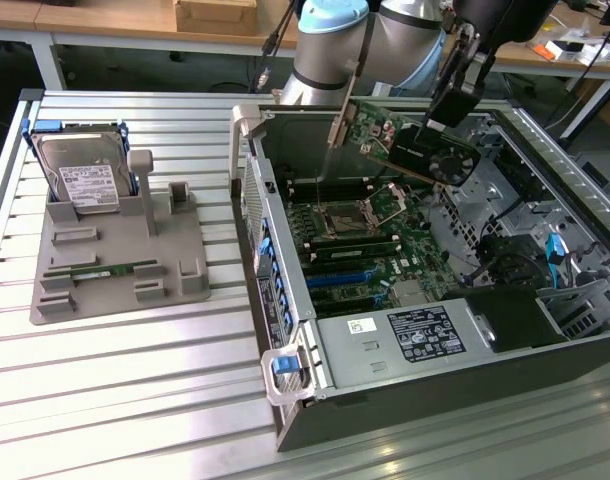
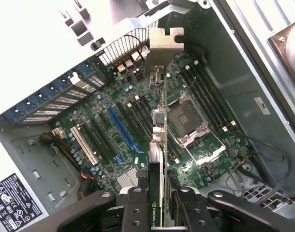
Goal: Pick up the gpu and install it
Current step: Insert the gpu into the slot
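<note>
The first part of the job looks done. The gpu [image 1: 415, 150] is up in the air, off the bench [image 1: 135, 400]. The jaws are closed partway, pinching the gpu by its thin edge. In the wrist view the gpu [image 2: 159, 140] runs straight out from between them. It hangs tilted over the open computer case [image 1: 405, 405], above the green main board [image 1: 385, 255].

The second part is not done. The gpu does not touch the board, and it is not in a slot yet. The long blue slot [image 2: 121, 128] and the black slots beside it have nothing in them.

The gpu is thin and flat. It has a green board, a black plastic face with a round fan, and a shiny silver metal bracket [image 2: 164, 46] at one end. The case is grey metal with hard, straight walls. The main board is bumpy with many small parts.

Well apart, on the exterior view's left, a grey plastic holder [image 1: 175, 265] sits on the bench. A silver boxy hard drive [image 1: 83, 178] stands in it, and a slim green memory stick [image 1: 100, 272] lies in it. The bench is made of long ribbed metal strips.
</note>
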